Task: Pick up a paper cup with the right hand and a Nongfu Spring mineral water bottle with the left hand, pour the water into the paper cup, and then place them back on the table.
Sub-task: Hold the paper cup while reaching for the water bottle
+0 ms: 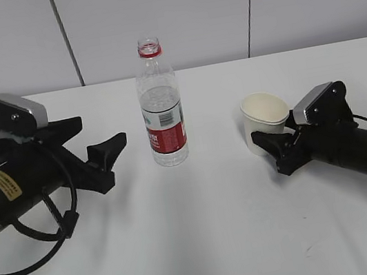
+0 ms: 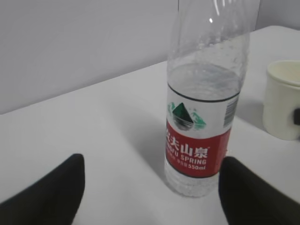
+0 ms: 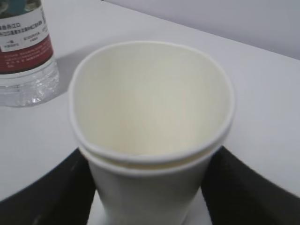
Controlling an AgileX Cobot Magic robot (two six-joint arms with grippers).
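The Nongfu Spring bottle [image 1: 162,113] stands upright and uncapped at the table's middle, about half full of water [image 2: 204,82]. My left gripper [image 1: 97,141] is open and empty, a short way left of the bottle. In the left wrist view the bottle [image 2: 199,150] is ahead, close to the right fingertip [image 2: 243,192]. My right gripper [image 1: 275,145] is shut on the paper cup [image 1: 265,121], which leans slightly and has its rim squeezed oval. In the right wrist view the cup [image 3: 150,122] fills the space between both black fingers [image 3: 42,197]; it looks empty.
The white table [image 1: 214,244] stretches round both arms, with a grey panelled wall behind. The left arm's looped black cable [image 1: 39,237] hangs over the table at the near left. The cup also shows at the right edge of the left wrist view [image 2: 283,101].
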